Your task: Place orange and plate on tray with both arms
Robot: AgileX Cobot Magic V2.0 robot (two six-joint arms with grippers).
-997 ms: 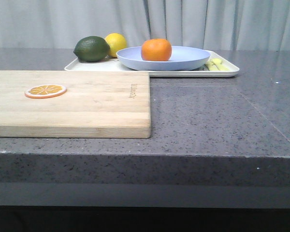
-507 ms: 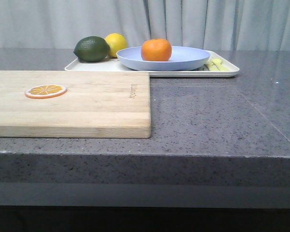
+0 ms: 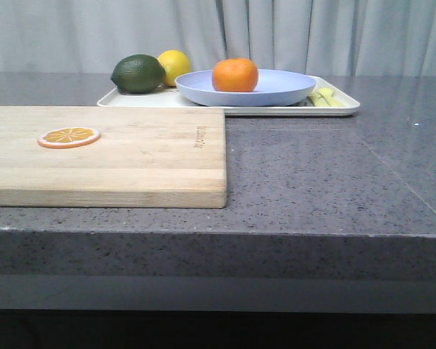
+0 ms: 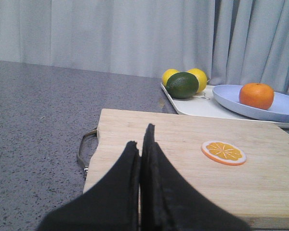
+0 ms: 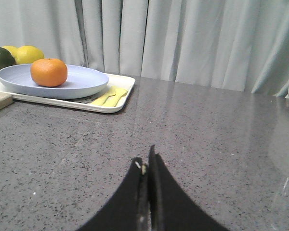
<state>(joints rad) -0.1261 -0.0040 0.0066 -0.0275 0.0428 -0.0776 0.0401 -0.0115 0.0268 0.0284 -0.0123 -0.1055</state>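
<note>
The orange (image 3: 235, 75) is seen seated in the plate (image 3: 276, 89), left of the plate's centre, and the plate in turn rests on the tray (image 3: 341, 106) at the far side of the counter (image 3: 312, 174); the placement is judged complete. The step in hand is taken to be a retreat to rest, best done by keeping both arms low, clear of the tray, with no contact made on the plate rim, since the orange sits loose and could roll. The orange is noted as round, slightly flattened, bright with dimpled skin; the plate as pale lavender-blue, shallow, matte; the tray as cream-white with a low rim. On the tray's left end a dark green fruit (image 3: 138, 73) and a lemon (image 3: 174, 65) are recorded, at its right end pale yellow cutlery (image 3: 325, 97). Nearer and to the left a wooden cutting board (image 3: 131, 156) bears an orange slice (image 3: 68, 137). The left gripper (image 4: 141, 149) is observed clenched, empty, over the board's near edge; the right gripper (image 5: 145, 166) likewise closed on nothing, over bare counter.
</note>
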